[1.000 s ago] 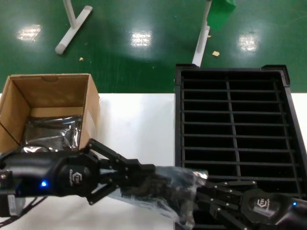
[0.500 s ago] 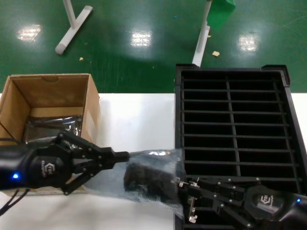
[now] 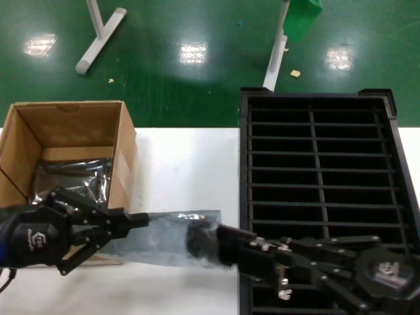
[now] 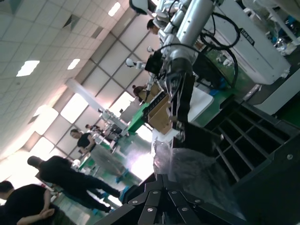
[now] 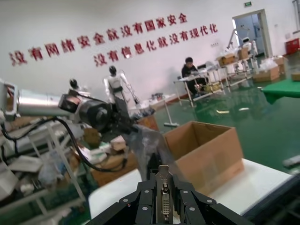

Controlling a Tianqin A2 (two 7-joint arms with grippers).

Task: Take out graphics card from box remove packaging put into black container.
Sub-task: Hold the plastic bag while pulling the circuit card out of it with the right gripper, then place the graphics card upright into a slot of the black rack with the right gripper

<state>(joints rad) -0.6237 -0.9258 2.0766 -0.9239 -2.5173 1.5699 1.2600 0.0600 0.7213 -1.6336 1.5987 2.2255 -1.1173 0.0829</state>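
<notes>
Room on the white worktop [image 3: 184, 157] lies between the cardboard box [image 3: 65, 147] at its left edge and the black container [image 3: 321, 197] along its right edge, and that bare strip runs to the far edge. Near the front edge, the left end effector [image 3: 134, 220] is pinched shut on one end of the packaging [image 3: 167, 230], which stretches flat toward the right. The right end effector [image 3: 226, 243] is closed on the graphics card [image 3: 203, 241], partly out of the bag's right end, its long axis running left to right along the front edge.
</notes>
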